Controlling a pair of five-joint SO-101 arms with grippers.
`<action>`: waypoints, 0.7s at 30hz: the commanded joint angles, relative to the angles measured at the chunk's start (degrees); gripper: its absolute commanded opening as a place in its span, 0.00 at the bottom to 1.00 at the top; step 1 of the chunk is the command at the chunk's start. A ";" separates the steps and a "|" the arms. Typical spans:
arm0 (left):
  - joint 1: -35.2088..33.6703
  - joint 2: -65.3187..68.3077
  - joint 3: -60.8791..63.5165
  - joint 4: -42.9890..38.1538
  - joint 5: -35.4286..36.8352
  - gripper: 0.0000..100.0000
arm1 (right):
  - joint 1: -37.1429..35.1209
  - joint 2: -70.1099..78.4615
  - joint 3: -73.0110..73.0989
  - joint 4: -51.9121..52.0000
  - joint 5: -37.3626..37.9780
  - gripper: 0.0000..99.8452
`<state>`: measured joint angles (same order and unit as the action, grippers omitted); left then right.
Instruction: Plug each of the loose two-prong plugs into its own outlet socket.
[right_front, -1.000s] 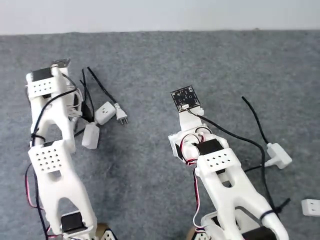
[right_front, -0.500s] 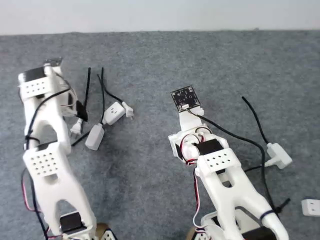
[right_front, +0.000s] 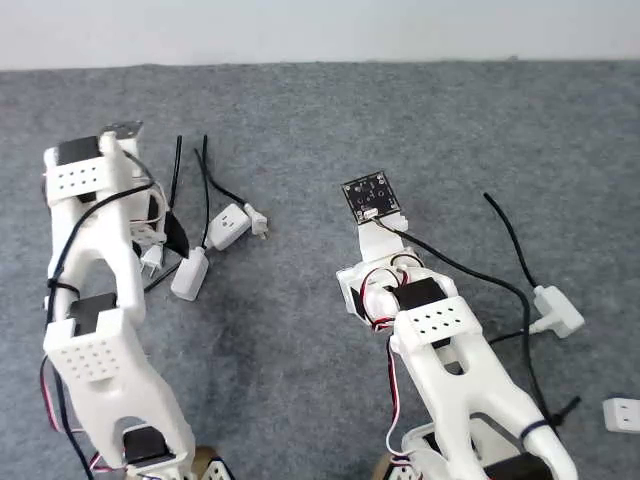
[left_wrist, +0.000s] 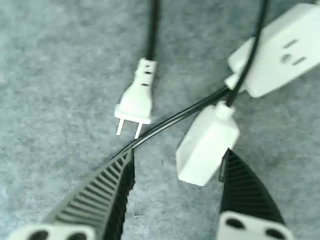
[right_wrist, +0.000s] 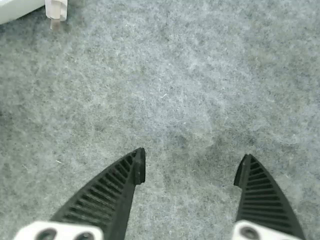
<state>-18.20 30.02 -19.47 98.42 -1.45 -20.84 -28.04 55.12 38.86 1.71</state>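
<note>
Toward the left of the high view, the left gripper (left_wrist: 178, 155) hangs open above the grey mat (right_front: 300, 330). Its fingers are spread to either side of a black cord (left_wrist: 170, 122) and the end of an oblong outlet socket (left_wrist: 207, 145), with a loose two-prong plug (left_wrist: 134, 102) lying just beyond them and a cube socket (left_wrist: 277, 47) farther off. Near the middle of that view the right gripper (right_wrist: 192, 155) is also parted, holding nothing, while a white connector (right_front: 555, 310) lies toward the right edge on its own cord.
</note>
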 joint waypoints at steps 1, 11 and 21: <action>0.62 -3.08 0.04 -3.25 -1.49 0.27 | 0.66 -0.40 -1.49 0.31 -0.53 0.29; 3.43 -2.11 0.22 2.11 -1.05 0.27 | 0.75 -0.48 -1.49 0.22 -0.53 0.29; 4.31 -8.09 4.44 1.05 0.09 0.27 | 0.75 -0.66 -1.49 0.40 -0.53 0.29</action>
<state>-14.15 25.45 -15.96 98.42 -1.98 -20.84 -28.04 55.12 38.86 1.71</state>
